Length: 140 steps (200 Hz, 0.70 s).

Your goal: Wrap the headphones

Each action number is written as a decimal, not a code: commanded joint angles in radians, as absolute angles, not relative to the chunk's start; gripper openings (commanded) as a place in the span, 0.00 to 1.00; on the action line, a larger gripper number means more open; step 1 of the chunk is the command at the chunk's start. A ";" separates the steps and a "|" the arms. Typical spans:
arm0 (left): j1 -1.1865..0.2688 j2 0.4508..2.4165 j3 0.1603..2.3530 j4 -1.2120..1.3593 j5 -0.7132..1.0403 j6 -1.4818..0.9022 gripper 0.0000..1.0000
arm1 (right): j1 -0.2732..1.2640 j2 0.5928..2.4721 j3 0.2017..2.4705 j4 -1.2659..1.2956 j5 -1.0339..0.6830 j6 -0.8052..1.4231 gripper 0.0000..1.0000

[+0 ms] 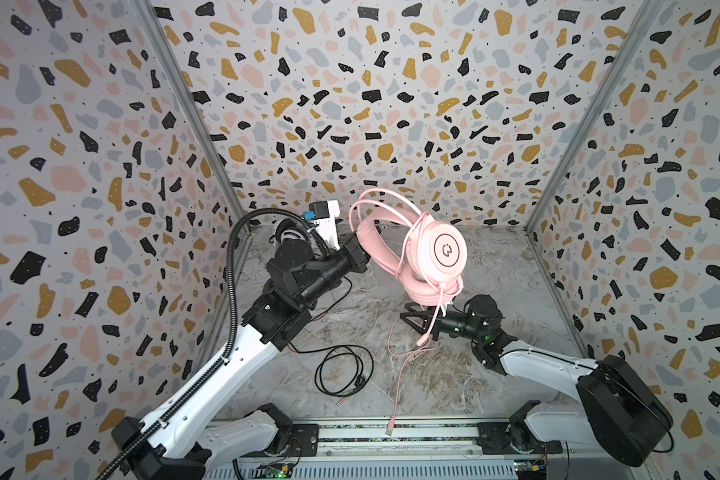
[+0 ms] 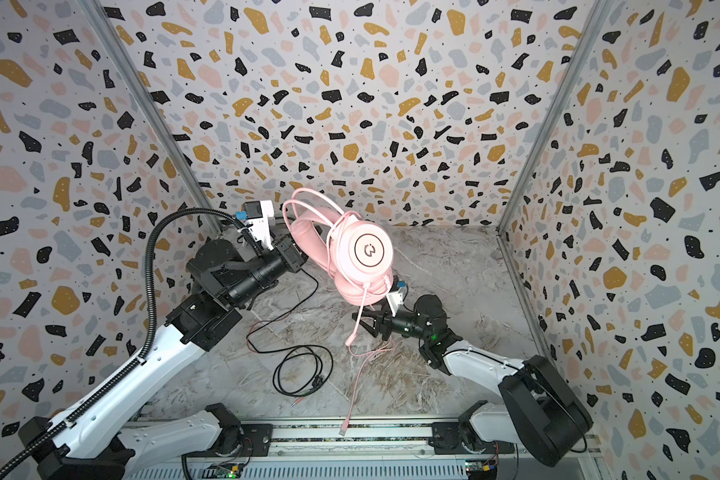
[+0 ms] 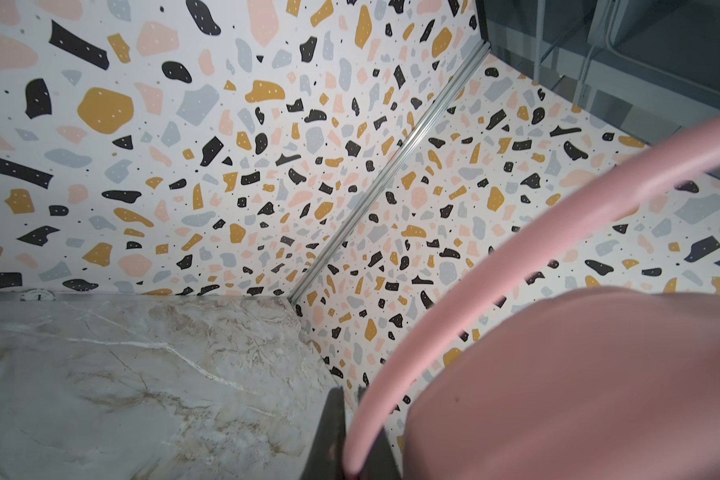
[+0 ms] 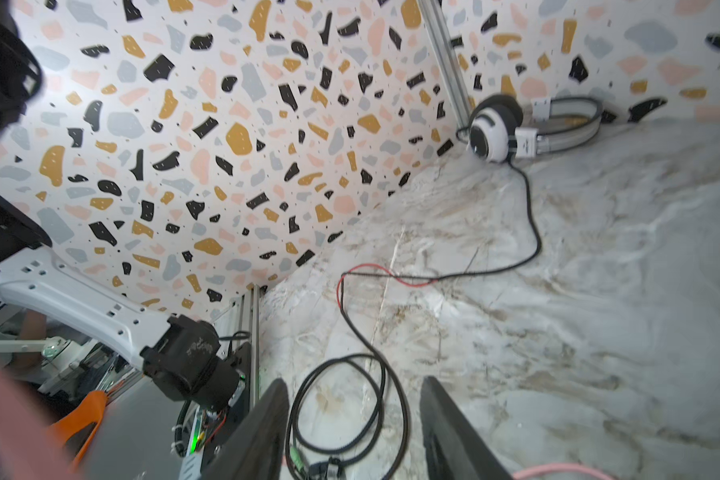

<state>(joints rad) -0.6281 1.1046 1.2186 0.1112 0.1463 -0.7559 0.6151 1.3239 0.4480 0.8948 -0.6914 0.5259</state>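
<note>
I count two headsets and two cables. My left gripper (image 3: pixel 348 399) is clamped tight on one thin tube of the pink headset's (image 1: pixel 447 249) headband. It holds that headset in the air above the middle of the marble table (image 1: pixel 495 291), with one round earcup facing up toward the top views. The headband shows two thin pink tubes and one broad padded band.

The pink cable (image 1: pixel 399 382) hangs from the lower earcup, reaches the table and runs forward to the front rail, where its plug lies.

My right gripper (image 4: pixel 354 382) is well above the table and beneath the hanging pink headset. Its two jaws stand about half apart with nothing gripped between them.

The white-and-black headset (image 4: pixel 493 129) lies on the table in the far left corner, against the wall. In both top views my left arm hides most of it. Its black cable (image 4: pixel 535 224) trails from one earcup across the table, shows one short red stretch, and gathers into a loose coil near the front middle. That coil lies just ahead of my right gripper's open jaws.
</note>
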 commanded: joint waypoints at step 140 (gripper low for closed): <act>-0.527 1.260 1.326 0.009 -0.749 -1.067 0.00 | 0.981 1.236 0.472 0.442 -0.172 0.360 0.02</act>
